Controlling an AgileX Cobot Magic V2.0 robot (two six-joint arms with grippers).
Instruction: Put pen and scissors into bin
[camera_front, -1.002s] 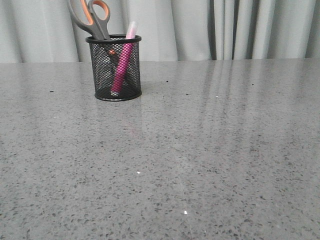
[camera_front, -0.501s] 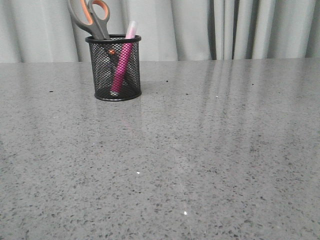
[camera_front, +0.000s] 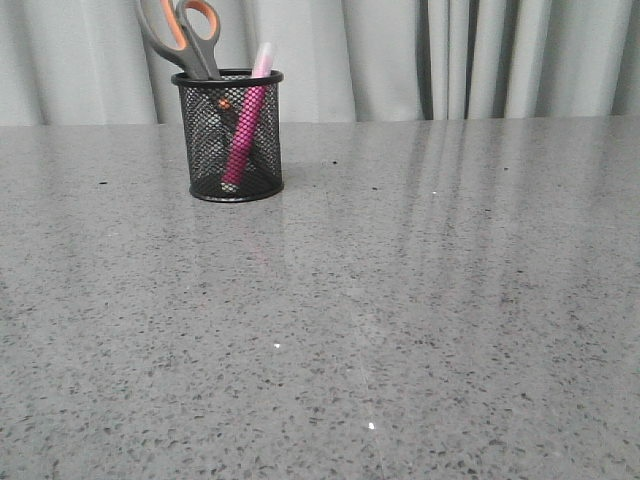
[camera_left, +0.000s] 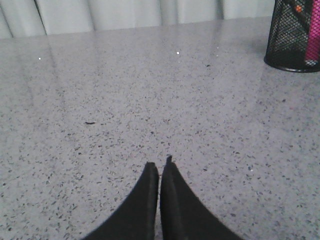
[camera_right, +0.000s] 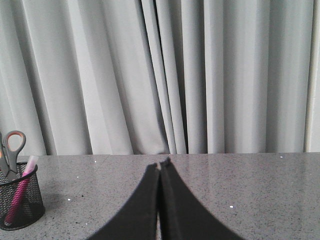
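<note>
The black mesh bin (camera_front: 235, 150) stands upright at the far left of the grey table. The scissors (camera_front: 185, 35) stand in it, orange-lined handles up above the rim. The pink pen (camera_front: 245, 130) leans inside it, its pale cap above the rim. The bin also shows in the left wrist view (camera_left: 295, 35) and the right wrist view (camera_right: 20, 202), with the scissors (camera_right: 10, 150) and pen (camera_right: 20, 192) in it. My left gripper (camera_left: 160, 165) is shut and empty above bare table, well away from the bin. My right gripper (camera_right: 160, 164) is shut and empty. Neither arm shows in the front view.
The speckled grey table (camera_front: 400, 300) spreads across the front view. Pale grey curtains (camera_front: 450, 50) hang behind the far edge. A small dark speck (camera_left: 90, 122) lies on the table in the left wrist view.
</note>
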